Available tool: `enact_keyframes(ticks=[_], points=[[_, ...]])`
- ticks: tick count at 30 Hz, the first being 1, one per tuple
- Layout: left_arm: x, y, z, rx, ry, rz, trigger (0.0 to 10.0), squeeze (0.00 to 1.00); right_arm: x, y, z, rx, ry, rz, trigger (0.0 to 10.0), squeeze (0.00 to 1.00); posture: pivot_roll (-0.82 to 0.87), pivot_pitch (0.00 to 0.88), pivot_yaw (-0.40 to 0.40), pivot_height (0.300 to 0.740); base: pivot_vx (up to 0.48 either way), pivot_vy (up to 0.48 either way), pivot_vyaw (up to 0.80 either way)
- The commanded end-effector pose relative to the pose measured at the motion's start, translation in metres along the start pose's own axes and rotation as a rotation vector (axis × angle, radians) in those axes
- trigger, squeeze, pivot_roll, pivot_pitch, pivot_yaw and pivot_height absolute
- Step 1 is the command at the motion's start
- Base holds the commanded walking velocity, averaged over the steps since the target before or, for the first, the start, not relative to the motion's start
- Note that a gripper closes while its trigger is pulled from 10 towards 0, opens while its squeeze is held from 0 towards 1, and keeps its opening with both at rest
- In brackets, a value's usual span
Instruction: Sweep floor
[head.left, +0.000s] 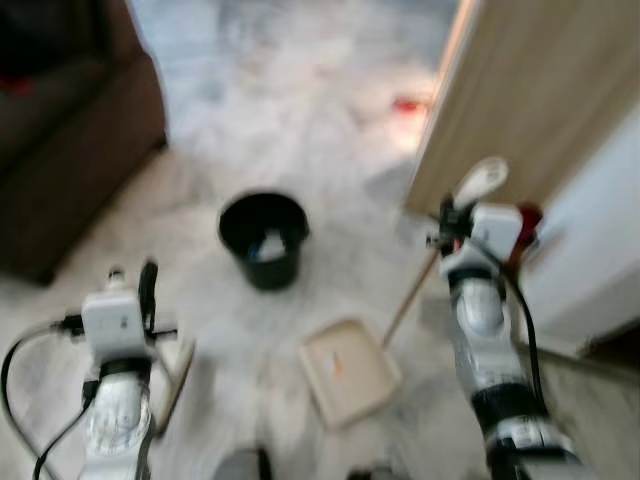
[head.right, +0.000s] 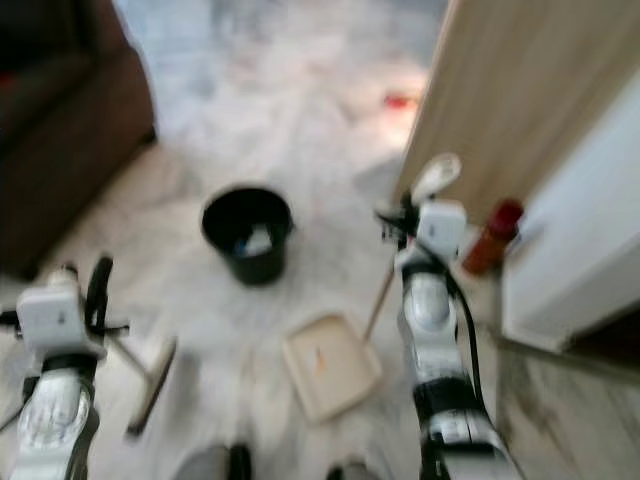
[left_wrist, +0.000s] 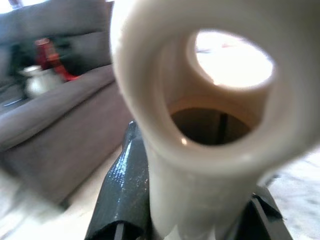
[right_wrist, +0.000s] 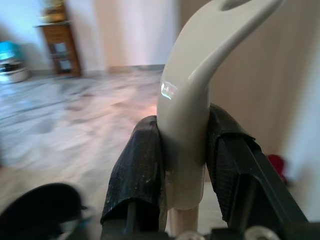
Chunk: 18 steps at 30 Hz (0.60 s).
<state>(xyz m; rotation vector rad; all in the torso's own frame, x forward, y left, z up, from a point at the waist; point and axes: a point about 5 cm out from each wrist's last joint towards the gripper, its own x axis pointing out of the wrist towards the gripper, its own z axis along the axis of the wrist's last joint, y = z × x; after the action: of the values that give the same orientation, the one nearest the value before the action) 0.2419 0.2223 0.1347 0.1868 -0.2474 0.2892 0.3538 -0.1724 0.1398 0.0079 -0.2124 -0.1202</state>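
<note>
Left end effector (left_wrist: 190, 220) is clamped on the broom handle (left_wrist: 200, 125), its head (head.right: 152, 385) on the floor beside the left arm, long axis running down-forward. Right end effector (right_wrist: 182, 165) is clamped on the dustpan handle (right_wrist: 192, 90); the dustpan tray (head.left: 348, 370) lies flat between the arms, mouth facing the broom. Black bin (head.left: 263, 238) sits ahead.

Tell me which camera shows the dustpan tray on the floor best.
The left eye view: the whole cream dustpan lies unobstructed near the black bucket, though blurred. The right eye view shows it equally blurred. The right wrist view shows the right gripper shut on its handle, not the tray.
</note>
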Motion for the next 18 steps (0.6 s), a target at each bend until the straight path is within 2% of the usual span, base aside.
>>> enact_keyframes(ticks=[1, 18], points=[[0.0021, -0.0016, 0.006, -0.013, -0.038, -0.013, 10.0, 0.0, 0.0033, -0.0016, 0.007, -0.001, -0.029, -0.009, 10.0, 0.0, 0.05, 0.221, -0.03, 0.74, 0.0, 0.0, -0.8], [0.0096, -0.0082, 0.0035, -0.015, -0.032, -0.036, 10.0, 0.0, 0.0037, -0.0016, 0.0071, 0.002, -0.032, -0.014, 10.0, 0.0, 0.02, 0.159, -0.025, 0.74, 0.0, 0.0, -0.8]])
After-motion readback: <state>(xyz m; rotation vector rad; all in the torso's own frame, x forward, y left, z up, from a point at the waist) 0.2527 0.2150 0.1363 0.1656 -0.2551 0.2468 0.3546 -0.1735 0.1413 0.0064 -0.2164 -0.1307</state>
